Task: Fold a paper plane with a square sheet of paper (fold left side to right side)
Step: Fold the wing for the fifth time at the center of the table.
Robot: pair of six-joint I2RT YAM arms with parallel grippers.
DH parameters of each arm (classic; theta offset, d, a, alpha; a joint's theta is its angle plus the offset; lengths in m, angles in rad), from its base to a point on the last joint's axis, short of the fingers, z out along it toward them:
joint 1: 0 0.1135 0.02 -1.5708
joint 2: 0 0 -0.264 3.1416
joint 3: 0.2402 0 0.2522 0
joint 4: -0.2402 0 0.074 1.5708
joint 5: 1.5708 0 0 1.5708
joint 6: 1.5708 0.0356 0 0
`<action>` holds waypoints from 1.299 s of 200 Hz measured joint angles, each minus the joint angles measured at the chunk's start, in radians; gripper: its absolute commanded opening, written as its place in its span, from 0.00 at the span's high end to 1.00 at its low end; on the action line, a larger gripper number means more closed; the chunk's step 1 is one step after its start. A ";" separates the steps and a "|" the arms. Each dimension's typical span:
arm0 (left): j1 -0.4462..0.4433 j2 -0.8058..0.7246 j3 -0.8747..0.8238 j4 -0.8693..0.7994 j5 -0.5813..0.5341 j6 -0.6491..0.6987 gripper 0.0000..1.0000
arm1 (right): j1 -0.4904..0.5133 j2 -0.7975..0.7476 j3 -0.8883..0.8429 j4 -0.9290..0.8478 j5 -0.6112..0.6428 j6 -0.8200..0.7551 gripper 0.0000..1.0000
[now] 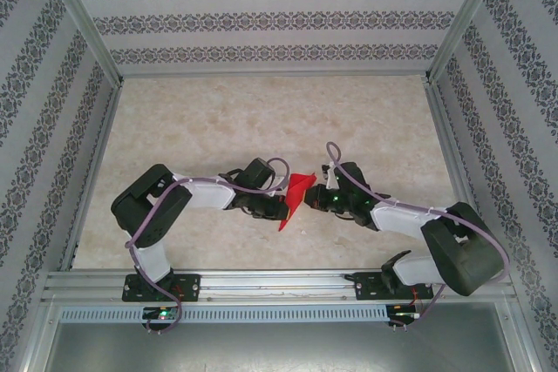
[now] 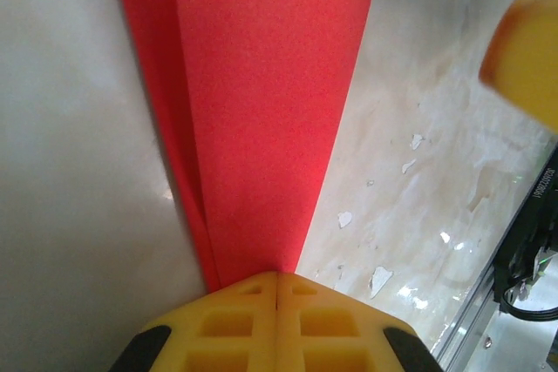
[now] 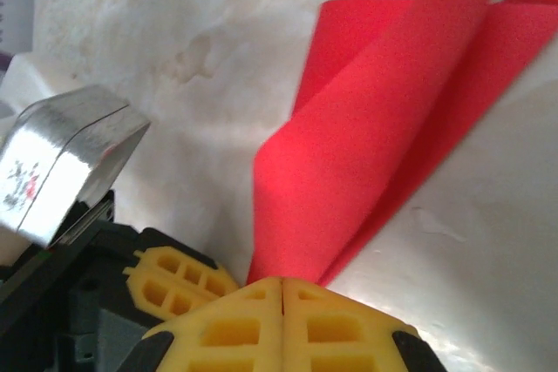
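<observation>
Paper plane [image 1: 295,197] (red, creased) is clamped by the left end effector [image 2: 277,279] and the right end effector [image 3: 282,283].

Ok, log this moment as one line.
red paper: partly folded, curled | left jaws: shut on red paper | right jaws: shut on red paper

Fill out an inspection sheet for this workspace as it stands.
Surface: pale marbled tabletop, with scuffed white flecks showing in the left wrist view.
Job's things: red paper, folded into a narrow pointed shape, layers curling apart in the right wrist view.
Clutter: nothing seen.
Grippers: left gripper shut on the paper's narrow end; right gripper shut on the paper too.
Cables: lilac cables run along both arms.
Surroundings: patterned wall panels; aluminium rail at the near edge.
</observation>
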 measured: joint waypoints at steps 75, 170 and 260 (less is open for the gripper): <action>0.000 -0.014 -0.013 -0.003 -0.014 0.018 0.99 | 0.076 0.192 0.022 0.145 0.026 0.022 1.00; -0.001 -0.019 -0.015 -0.010 -0.028 0.032 1.00 | 0.076 0.286 0.092 0.163 0.029 0.010 1.00; -0.005 -0.026 -0.017 -0.017 -0.048 0.044 1.00 | 0.039 0.316 0.167 0.044 -0.021 -0.034 1.00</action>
